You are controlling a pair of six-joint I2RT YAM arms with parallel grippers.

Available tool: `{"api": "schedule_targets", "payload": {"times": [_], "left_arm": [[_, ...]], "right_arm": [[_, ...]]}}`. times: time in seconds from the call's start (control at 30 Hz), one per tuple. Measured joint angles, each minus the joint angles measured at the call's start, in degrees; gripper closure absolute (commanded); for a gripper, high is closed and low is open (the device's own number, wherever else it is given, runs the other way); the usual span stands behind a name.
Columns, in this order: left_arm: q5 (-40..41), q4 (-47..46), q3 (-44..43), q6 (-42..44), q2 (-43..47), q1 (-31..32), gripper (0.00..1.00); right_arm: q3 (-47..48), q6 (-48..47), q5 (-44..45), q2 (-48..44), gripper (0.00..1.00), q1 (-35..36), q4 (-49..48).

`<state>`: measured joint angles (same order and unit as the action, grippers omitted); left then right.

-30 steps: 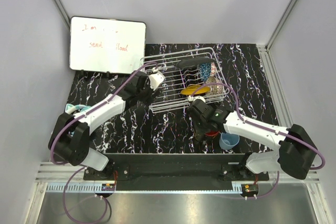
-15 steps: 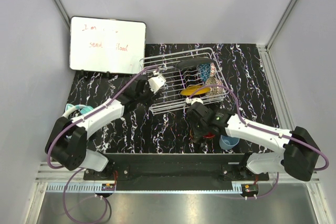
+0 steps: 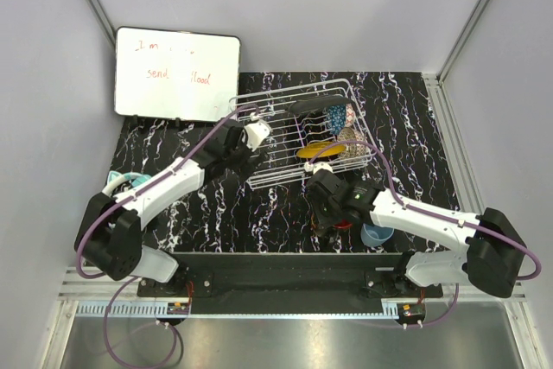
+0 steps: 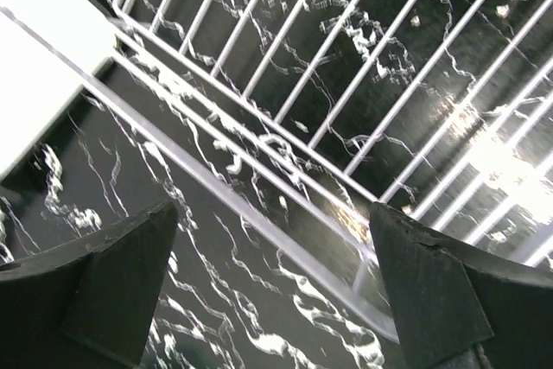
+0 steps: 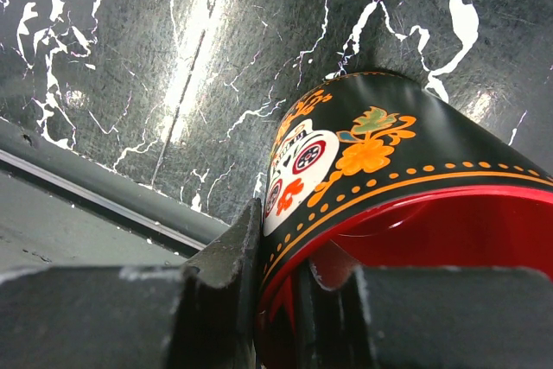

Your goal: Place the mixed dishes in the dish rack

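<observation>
the dish rack [image 3: 259, 174] sat toward the back of the marbled table [image 3: 216, 213], and over the last second both my arms changed around it. my left arm crept a little further along the rack's left rim, and my left gripper [image 4: 275, 213] went from partly spread to fully spread; the wrist view showed only bare white wires and tabletop between the two fingers, so that hand carried nothing and, i judged, was free for another dish. my right arm drew back from the rack's front edge toward the near side of the table, and my right gripper [image 5: 281, 265] stayed pinched on the rim of the black mug with red inside [image 5: 371, 153], one finger outside the painted wall and one in the red interior. the mug was low over the table, in front of the rack and not yet loaded. already standing in the rack were the yellow round plate [image 3: 313, 150], the blue patterned bowl [image 3: 339, 115] and the beige patterned bowl [image 3: 350, 137]. the light-blue cup [image 3: 378, 232] waited on the table just beside the mug.
</observation>
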<state>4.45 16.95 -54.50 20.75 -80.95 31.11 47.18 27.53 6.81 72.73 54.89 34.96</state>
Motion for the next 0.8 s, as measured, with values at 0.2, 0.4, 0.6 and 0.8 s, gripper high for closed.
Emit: {"api": "schedule_targets", "payload": {"times": [0.2, 0.4, 0.6, 0.8], "left_arm": [[3.5, 5.4, -4.8, -8.6, 0.0, 0.0, 0.01], [6.5, 8.0, -7.8, -15.8, -4.0, -0.2, 0.01], [7.7, 10.5, -9.3, -22.4, -11.5, -0.6, 0.23], [6.9, 10.0, -10.0, -24.2, -13.9, -0.7, 0.56]], "right_arm": [[0.0, 0.0, 0.0, 0.1, 0.96, 0.0, 0.0], [0.0, 0.2, 0.1, 0.1, 0.96, 0.1, 0.0], [-0.6, 1.2, 0.7, -0.5, 0.97, 0.1, -0.7], [-1.9, 2.5, 1.2, -2.2, 0.99, 0.1, -1.6]]}}
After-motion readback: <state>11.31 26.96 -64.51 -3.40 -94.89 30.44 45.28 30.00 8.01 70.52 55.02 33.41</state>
